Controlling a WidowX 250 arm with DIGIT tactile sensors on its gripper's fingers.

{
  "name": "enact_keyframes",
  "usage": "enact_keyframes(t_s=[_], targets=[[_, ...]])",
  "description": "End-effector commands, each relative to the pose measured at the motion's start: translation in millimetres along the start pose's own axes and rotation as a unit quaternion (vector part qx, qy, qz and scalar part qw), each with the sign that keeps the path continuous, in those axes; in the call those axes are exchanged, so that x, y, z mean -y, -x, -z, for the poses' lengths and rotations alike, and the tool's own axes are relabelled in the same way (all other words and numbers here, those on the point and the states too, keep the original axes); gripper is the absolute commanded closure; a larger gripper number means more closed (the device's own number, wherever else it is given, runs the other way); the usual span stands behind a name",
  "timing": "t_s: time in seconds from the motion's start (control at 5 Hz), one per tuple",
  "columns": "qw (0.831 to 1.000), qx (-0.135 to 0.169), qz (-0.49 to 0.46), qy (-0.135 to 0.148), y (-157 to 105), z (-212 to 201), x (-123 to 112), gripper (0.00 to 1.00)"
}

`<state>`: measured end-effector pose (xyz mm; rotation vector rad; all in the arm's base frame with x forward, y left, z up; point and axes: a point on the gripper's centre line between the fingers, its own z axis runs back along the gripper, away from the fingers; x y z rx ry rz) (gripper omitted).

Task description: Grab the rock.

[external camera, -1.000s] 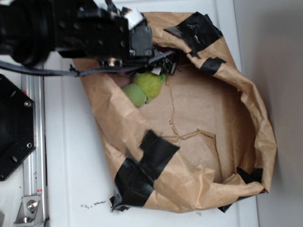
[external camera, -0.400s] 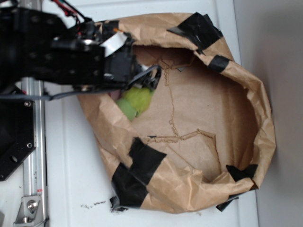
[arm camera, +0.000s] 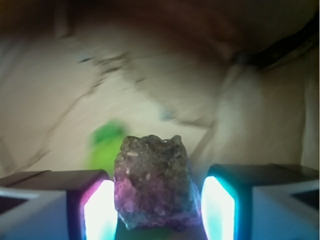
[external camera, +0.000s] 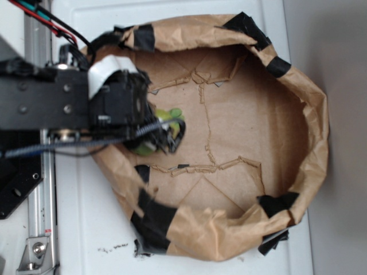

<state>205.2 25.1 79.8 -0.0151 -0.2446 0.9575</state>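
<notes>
Lining white table (external camera: 97, 229): crumpled brown paper bag (external camera: 275, 137), black-taped rim. Gripper (arm camera: 159, 210) at bag's 9 o'clock, fingers apart, rock (arm camera: 152, 182) between pads, contact unclear. Green toy (external camera: 169, 114) just behind. Versus earlier: arm lower, covering more toy; bag shifted.

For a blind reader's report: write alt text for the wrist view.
A rough dark rock sits between the two glowing fingers of the gripper, with its edges very close to both. Behind it lie a blurred green toy and the crumpled brown paper bag.
</notes>
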Motion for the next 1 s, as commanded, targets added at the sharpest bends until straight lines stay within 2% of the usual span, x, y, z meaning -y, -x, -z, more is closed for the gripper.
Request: enact_keyframes(t_s=[0.0, 0.2, 0.4, 0.6, 0.8], targets=[[0.995, 0.007, 0.082, 0.054, -11, -26, 35, 1.00], [0.989, -0.005, 0.137, 0.060, -19, -21, 43, 1.00], [0.979, -0.004, 0.197, 0.054, -31, -19, 53, 1.00], [0.981, -0.020, 0.183, 0.068, -34, -16, 49, 1.00], [0.981, -0.005, 0.183, 0.061, -35, -14, 46, 1.00]])
